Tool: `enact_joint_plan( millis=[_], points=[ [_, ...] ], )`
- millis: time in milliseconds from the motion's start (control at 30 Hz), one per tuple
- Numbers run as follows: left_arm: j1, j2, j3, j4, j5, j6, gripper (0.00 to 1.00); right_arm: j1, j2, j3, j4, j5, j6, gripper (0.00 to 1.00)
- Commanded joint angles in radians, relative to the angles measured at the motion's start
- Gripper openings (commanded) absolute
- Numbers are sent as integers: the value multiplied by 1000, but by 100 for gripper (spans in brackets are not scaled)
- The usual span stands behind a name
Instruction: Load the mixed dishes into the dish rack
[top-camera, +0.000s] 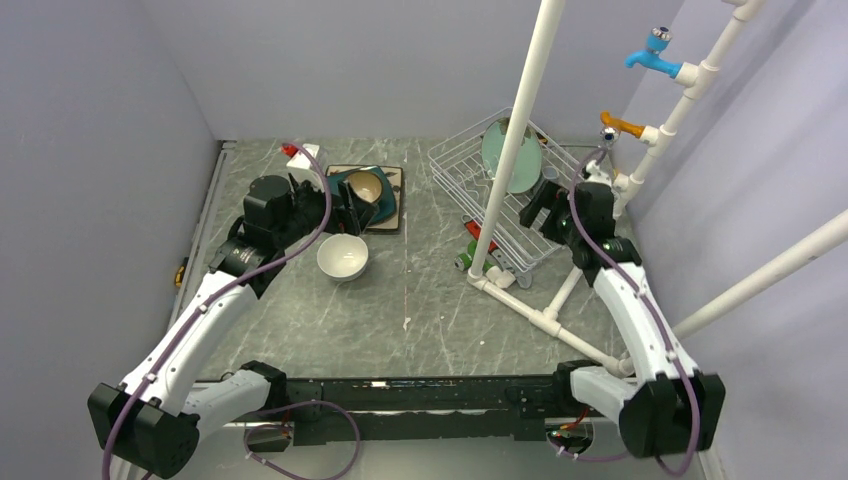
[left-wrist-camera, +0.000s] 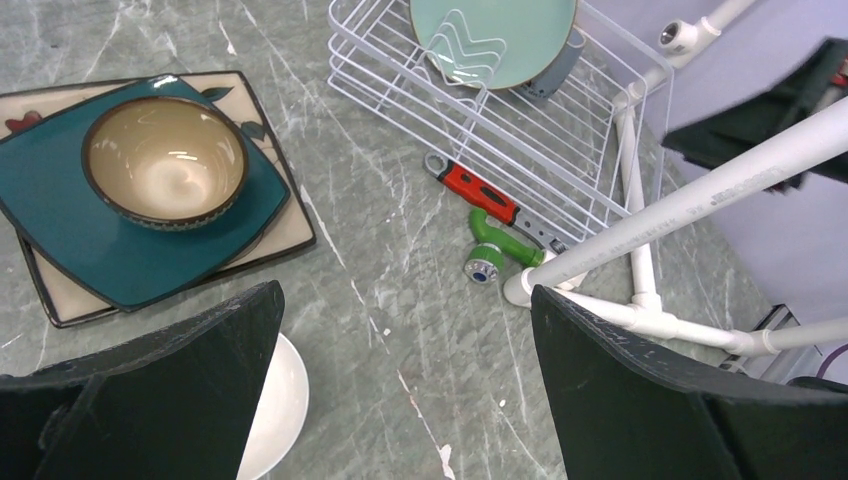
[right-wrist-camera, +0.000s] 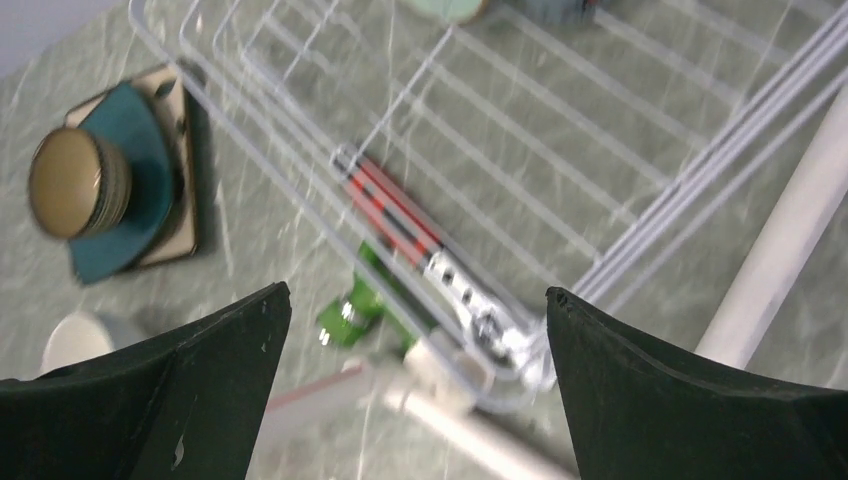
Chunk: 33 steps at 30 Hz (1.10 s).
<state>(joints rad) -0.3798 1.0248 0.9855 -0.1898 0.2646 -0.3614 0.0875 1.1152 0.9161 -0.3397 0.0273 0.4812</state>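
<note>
A: Rack (top-camera: 455, 175) at the table's (top-camera: 420, 300) far right corner, mint plate (top-camera: 530, 160) standing on edge inside it.
B: Along the far edge, left of centre: cream plate (left-wrist-camera: 285, 235) lying flat, teal plate (left-wrist-camera: 70, 220) skewed on top.
A: Left gripper (left-wrist-camera: 405, 295) hangs beside that stack, jaws spread wide, gripping nothing. Right gripper (right-wrist-camera: 417, 293) hovers over the rack's near side, also spread wide, nothing between the jaws.
B: Brown bowl (left-wrist-camera: 165, 160) sits on the teal plate. White bowl (top-camera: 342, 256) is on the table just nearer, apart from the stack.
A: Mug (left-wrist-camera: 558, 68) tucked right of the mint plate, in the rack.
</note>
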Motion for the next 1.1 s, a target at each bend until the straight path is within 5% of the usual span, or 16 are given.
enact_joint_plan(
  millis=[0,267,567,833,1067],
  points=[
    [5,12,33,-30,-45,-7,99,5,-152,-37,-221,-148,116,100],
    [6,67,95,-142,-177,-1,99,65,-269,-203,-343,-356,160,100],
    [27,160,183,-272,-341,27,99,381,-421,-368,-297,-267,249,100],
    [136,378,301,-425,-346,35,99,795,-302,-312,-174,-5,354,100],
    [200,595,404,-562,-274,119,97,978,-114,-263,-78,54,381,100]
  ],
)
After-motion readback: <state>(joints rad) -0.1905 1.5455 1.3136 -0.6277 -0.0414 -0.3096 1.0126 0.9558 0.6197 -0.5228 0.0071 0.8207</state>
